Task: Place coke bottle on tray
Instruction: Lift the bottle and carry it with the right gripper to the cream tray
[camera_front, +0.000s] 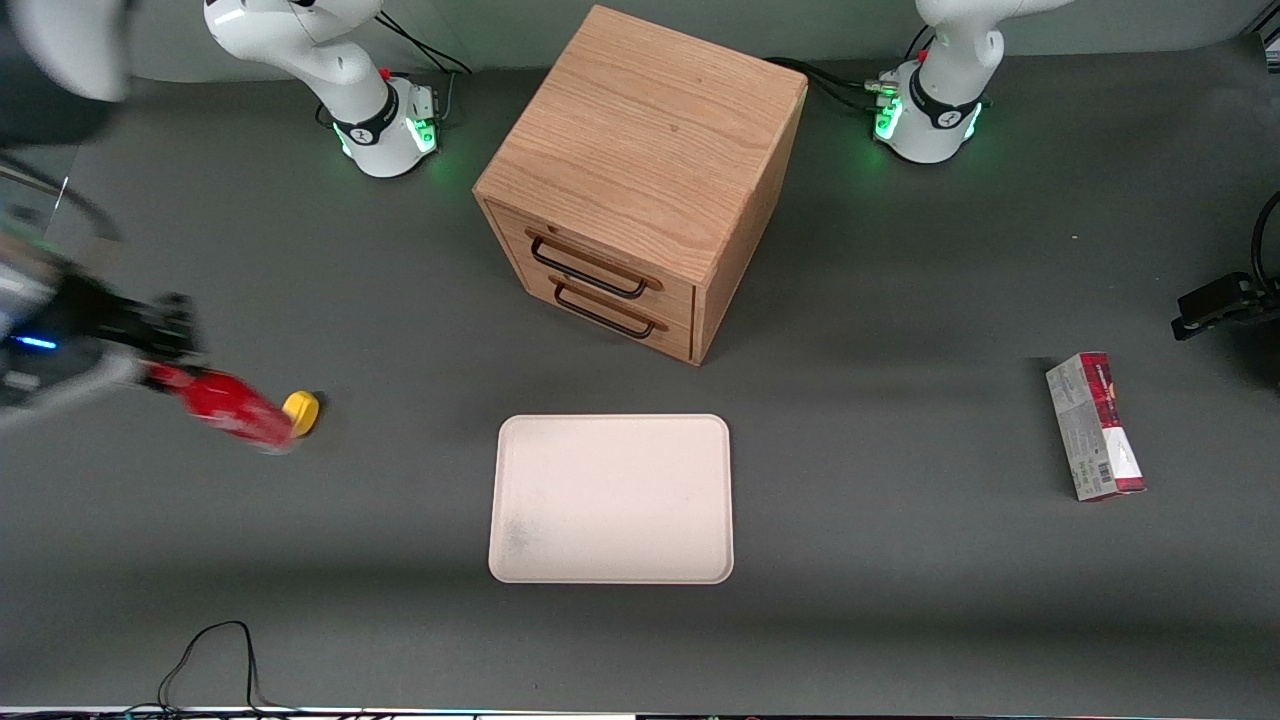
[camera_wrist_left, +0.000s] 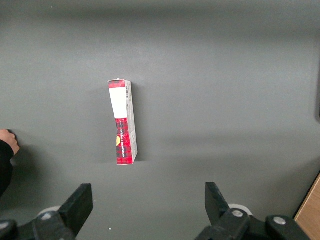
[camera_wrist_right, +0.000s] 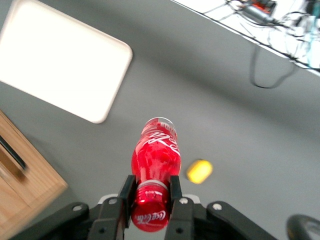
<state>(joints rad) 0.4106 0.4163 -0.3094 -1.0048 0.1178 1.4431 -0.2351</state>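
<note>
My right gripper (camera_front: 160, 372) is at the working arm's end of the table, shut on the neck of the red coke bottle (camera_front: 232, 407). It holds the bottle tilted above the table, base pointing toward the tray. In the right wrist view the fingers (camera_wrist_right: 126, 192) clamp the bottle (camera_wrist_right: 156, 152) just below its red cap. The pale cream-pink tray (camera_front: 611, 498) lies flat in front of the wooden cabinet, nearer the front camera, with nothing on it. It also shows in the right wrist view (camera_wrist_right: 60, 60).
A yellow lemon-shaped lump (camera_front: 302, 411) lies on the table beside the bottle's base; it shows in the right wrist view too (camera_wrist_right: 199, 170). The wooden drawer cabinet (camera_front: 640, 180) stands mid-table. A red and grey box (camera_front: 1094, 425) lies toward the parked arm's end.
</note>
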